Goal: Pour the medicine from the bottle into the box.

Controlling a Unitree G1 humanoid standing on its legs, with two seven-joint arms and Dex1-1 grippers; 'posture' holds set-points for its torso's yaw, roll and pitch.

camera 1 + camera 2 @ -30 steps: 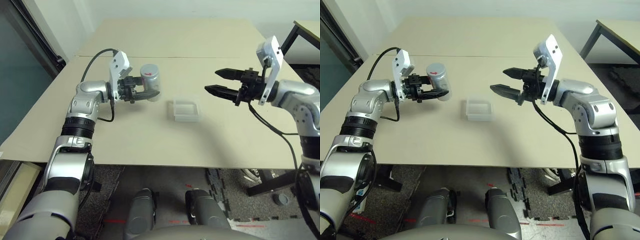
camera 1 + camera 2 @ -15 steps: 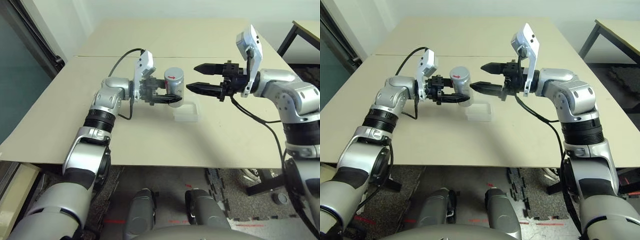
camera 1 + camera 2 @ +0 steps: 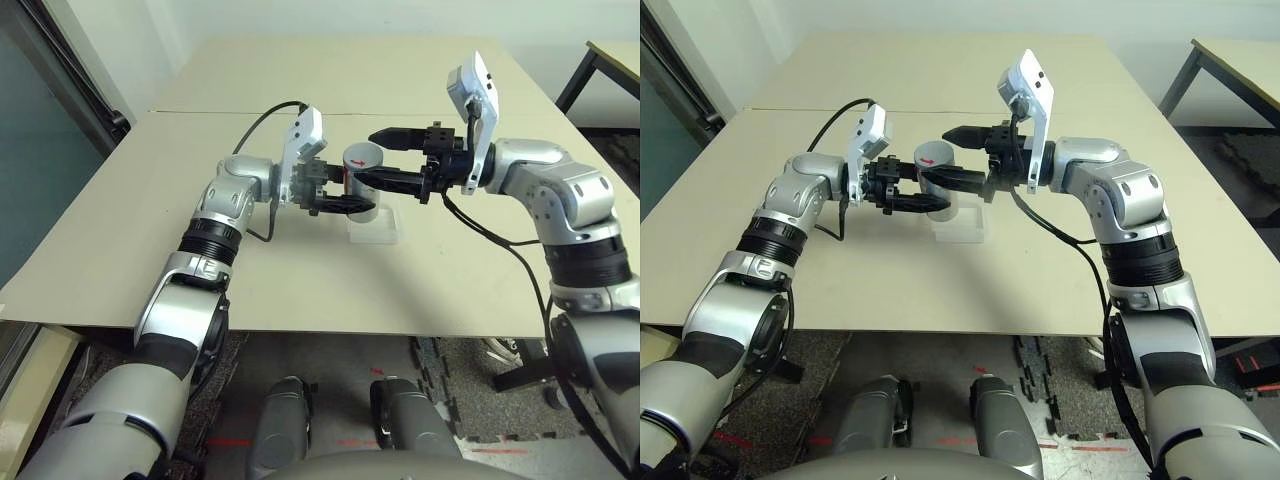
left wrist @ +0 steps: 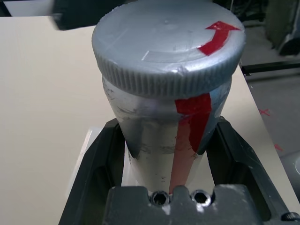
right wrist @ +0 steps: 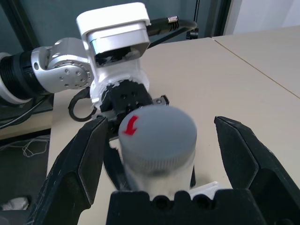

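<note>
The bottle (image 3: 357, 178) is a silver-grey cylinder with a red stripe and a round grey cap (image 4: 168, 42) bearing a red arrow. It hangs upright just above the box (image 3: 372, 228), a clear shallow tub on the table. My left gripper (image 3: 346, 203) is shut on the bottle's body, its fingers (image 4: 101, 161) pressing both sides. From the other side comes my right gripper (image 3: 936, 156), open. Its fingers (image 5: 79, 164) stand on either side of the cap (image 5: 157, 136) with a gap on each side. The medicine is out of view.
The beige table (image 3: 300, 270) stretches wide around the box, with a seam across it behind the arms. A second table with black legs (image 3: 600, 70) stands at the far right. Each arm trails a black cable (image 3: 505, 250).
My left arm has carried the bottle to the right until it hangs over the box. My right gripper has swung left and its open fingers now straddle the cap.
</note>
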